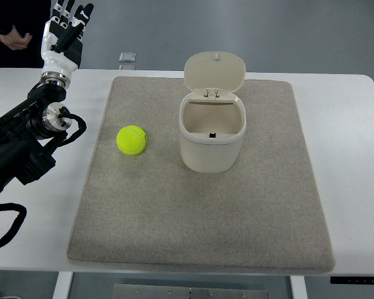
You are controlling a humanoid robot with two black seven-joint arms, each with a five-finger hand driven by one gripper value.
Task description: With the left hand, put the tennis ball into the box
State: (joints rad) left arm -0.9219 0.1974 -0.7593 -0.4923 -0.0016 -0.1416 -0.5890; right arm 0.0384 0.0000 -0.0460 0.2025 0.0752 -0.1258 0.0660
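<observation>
Your left hand (pixel 63 34) sat at about 10 o'clock of the frame, beyond the table's (pixel 352 162) far-left corner, fingers straight and loosely spread, holding nothing. It was well apart from the ball. No right arm showed.

The tennis ball (pixel 131 140) lay on the grey mat (pixel 237 218), at 9 o'clock of the box (pixel 212 128) and near it, not touching. The box stood upright near mid-mat, lid (pixel 215 71) flipped back toward 12 o'clock, mouth clear.

Risks, as you would have judged them:
- Ball was round and free on the mat; a finger landing off-centre would likely have rolled it, toward the box wall or off toward 6 o'clock.
- Box looked light; a forearm or knuckle brushing it on the carry might have tipped or shoved it.
- Raised lid stood behind the opening; coming in from 12 o'clock could have knocked it shut.
- An early release might have bounced the ball off the rim.

Count: one ball, one box with one lid, one mat, one table, one robot hand, one small square object (pixel 128 58) past the table's far edge, one person's hand (pixel 14 40) at top left.
</observation>
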